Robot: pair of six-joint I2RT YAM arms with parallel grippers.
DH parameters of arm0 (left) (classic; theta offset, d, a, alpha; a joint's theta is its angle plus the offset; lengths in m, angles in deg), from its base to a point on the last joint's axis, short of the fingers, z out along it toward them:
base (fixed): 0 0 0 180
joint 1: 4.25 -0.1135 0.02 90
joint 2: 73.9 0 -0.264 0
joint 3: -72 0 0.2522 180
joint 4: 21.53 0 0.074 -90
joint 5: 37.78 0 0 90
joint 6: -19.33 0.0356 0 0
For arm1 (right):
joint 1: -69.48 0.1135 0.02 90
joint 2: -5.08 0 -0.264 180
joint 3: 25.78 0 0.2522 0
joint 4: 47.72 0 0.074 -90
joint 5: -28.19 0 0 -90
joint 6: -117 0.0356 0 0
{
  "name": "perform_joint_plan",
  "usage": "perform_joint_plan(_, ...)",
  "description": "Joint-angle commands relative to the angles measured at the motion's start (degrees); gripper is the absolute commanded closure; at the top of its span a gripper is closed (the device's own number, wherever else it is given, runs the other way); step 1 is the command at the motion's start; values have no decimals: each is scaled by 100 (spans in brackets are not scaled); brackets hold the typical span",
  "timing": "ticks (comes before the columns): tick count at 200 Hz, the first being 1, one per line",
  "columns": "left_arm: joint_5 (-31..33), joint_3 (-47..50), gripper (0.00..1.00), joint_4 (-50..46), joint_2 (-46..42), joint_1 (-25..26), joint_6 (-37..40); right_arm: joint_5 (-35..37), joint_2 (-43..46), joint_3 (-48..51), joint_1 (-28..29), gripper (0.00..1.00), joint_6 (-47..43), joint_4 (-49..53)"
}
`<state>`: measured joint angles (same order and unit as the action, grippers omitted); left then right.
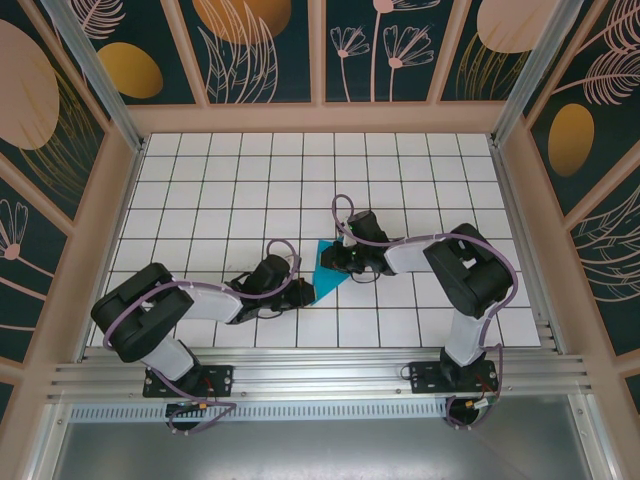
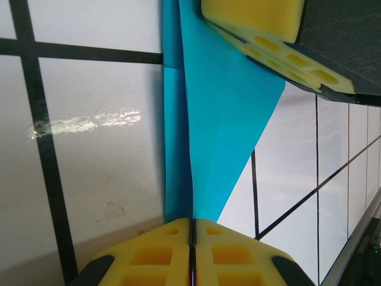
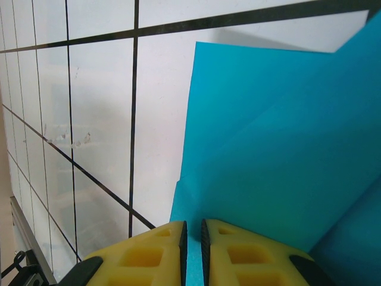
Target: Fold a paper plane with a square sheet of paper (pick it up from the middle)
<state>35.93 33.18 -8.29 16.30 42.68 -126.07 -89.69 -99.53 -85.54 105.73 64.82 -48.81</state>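
- The square sheet of paper (image 1: pixel 325 275) lies creased near the middle of the table (image 1: pixel 220 180).
- The left gripper (image 2: pixel 191 221) pinches the sheet's near tip, probably anchoring the crease.
- The right gripper (image 3: pixel 191 225) is part open over the sheet's left side.

paper sheet (image 2: pixel 220 119): matt, creased | tabletop (image 2: pixel 89 155): glossy, scuffed | left hand pads (image 2: pixel 155 256): foam-like | rail (image 1: pixel 320 372): bare metal

- The tiled surface (image 1: pixel 250 170) is bare from the middle to the far wall (image 1: pixel 320 118), so there is wide room to pass.
- In the middle, the paper (image 1: pixel 326 272) lies pinched in the left gripper (image 1: pixel 303 291) and under the part-open right gripper (image 1: pixel 335 262), which crowd each other.
- The side rails (image 1: pixel 118 215) fence the edges.
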Motion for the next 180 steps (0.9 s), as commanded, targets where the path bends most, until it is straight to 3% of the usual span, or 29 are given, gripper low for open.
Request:
perform_joint_plan(1, -258, 164, 89, -419, -63, 74, -4, 380, -179, 145, 49, 82, -63, 561)
perform_joint_plan(106, -137, 159, 100, -967, 271, 96, -239, 536, -252, 149, 55, 82, 6, 618)
perform_joint_plan(180, -47, -166, 100, -1531, 417, 124, -154, 634, -297, 82, 92, 83, -56, 786)
